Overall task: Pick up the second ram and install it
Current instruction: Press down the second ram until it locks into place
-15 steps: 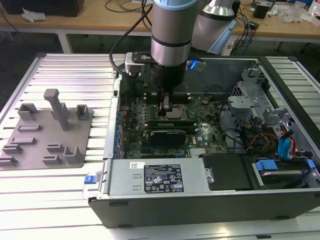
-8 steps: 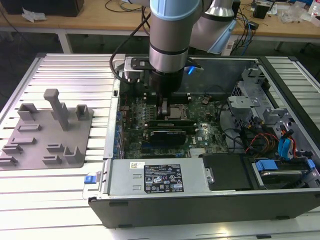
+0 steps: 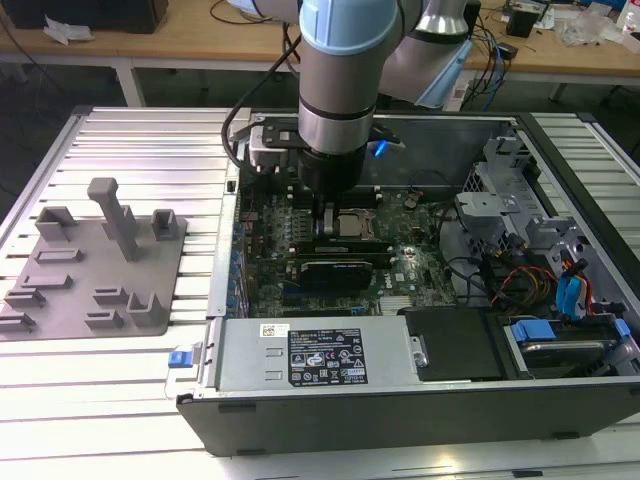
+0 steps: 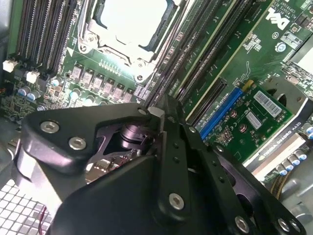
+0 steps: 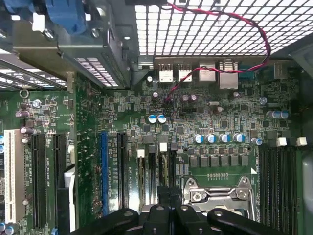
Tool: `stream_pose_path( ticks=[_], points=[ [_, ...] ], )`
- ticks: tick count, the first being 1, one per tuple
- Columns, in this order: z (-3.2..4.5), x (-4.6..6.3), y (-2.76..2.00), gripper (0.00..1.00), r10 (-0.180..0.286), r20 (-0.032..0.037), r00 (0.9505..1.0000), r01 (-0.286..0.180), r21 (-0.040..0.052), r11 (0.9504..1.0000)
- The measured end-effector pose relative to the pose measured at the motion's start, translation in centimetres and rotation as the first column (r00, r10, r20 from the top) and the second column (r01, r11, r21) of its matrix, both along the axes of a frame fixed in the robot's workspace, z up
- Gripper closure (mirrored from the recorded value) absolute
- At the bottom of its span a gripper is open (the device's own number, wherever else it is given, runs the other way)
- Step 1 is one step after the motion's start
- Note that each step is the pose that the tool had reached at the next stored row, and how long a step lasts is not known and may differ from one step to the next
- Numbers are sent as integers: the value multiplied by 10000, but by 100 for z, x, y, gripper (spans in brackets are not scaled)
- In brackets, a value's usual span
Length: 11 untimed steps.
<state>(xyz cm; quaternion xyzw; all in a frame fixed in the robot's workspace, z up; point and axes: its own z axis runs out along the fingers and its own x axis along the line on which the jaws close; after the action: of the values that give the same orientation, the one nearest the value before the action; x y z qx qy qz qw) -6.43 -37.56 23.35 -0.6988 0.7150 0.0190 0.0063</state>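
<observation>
Gripper (image 4: 161, 115): lowered inside the open computer case (image 3: 400, 400), fingers drawn close together over the memory slots (image 5: 154, 166) beside the CPU socket (image 5: 220, 193); whether they clamp anything, cannot tell.
Second ram: a thin edge between the fingertips may be it; not certain.
Handling, judged: light, stiff, fragile board; hold by its long edges, clear of chips and contacts.
Beyond: grey fixture tray (image 3: 95, 265) on the table.

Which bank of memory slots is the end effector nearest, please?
The bank on the exterior view's near side of the processor: the end effector hangs over it, the other bank lies beyond the processor.
</observation>
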Motion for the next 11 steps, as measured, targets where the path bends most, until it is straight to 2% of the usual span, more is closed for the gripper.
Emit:
stream_pose_path(
  ticks=[4, 11],
  points=[
    [-38, -1, 0, 92, 0, 0, 10000, 0, -1, 10000],
    [-51, -2, 0, 92, 0, 2, 10000, 0, 3, 10000]
  ],
)
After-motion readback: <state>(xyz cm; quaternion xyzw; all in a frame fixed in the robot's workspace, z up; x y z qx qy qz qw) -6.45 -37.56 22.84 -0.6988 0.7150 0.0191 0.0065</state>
